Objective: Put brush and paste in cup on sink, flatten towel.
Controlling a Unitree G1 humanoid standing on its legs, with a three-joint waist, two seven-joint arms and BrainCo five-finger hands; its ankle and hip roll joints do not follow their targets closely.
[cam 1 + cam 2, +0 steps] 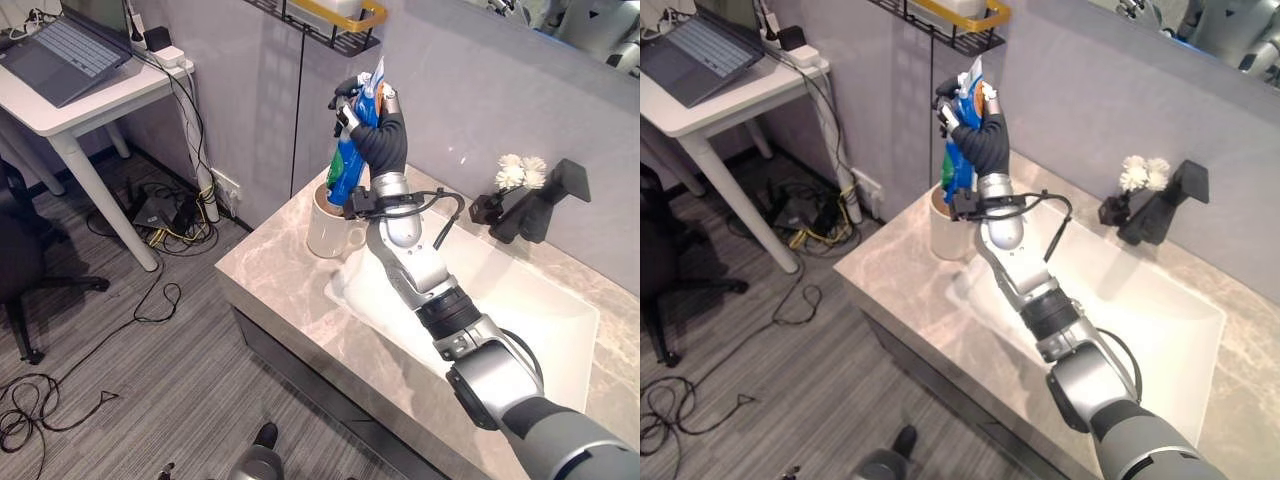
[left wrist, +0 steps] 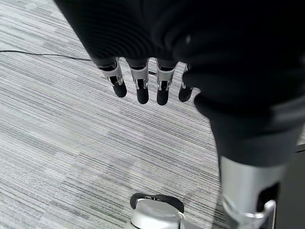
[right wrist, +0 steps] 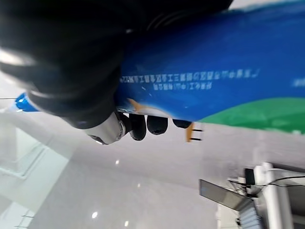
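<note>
My right hand [image 1: 381, 140] is raised above the white cup [image 1: 325, 236] at the counter's left corner, shut on a blue and green paste tube [image 1: 350, 165]. The tube hangs nearly upright and its lower end reaches the cup's mouth. In the right wrist view the tube [image 3: 214, 62] runs across my curled fingers [image 3: 157, 125]. A small orange patch [image 1: 388, 100] shows on the tube at the hand. A pale patch, perhaps the towel [image 1: 345, 285], lies at the sink's left rim under my arm. My left hand [image 2: 138, 81] hangs over the carpet with straight fingers.
The white sink basin [image 1: 520, 300] is set in a marble counter [image 1: 270, 285]. A black faucet [image 1: 545, 200] and a white flower [image 1: 520, 172] stand at the back wall. A wire shelf [image 1: 335, 22] hangs above the cup. A white desk with a laptop [image 1: 70, 60] stands far left.
</note>
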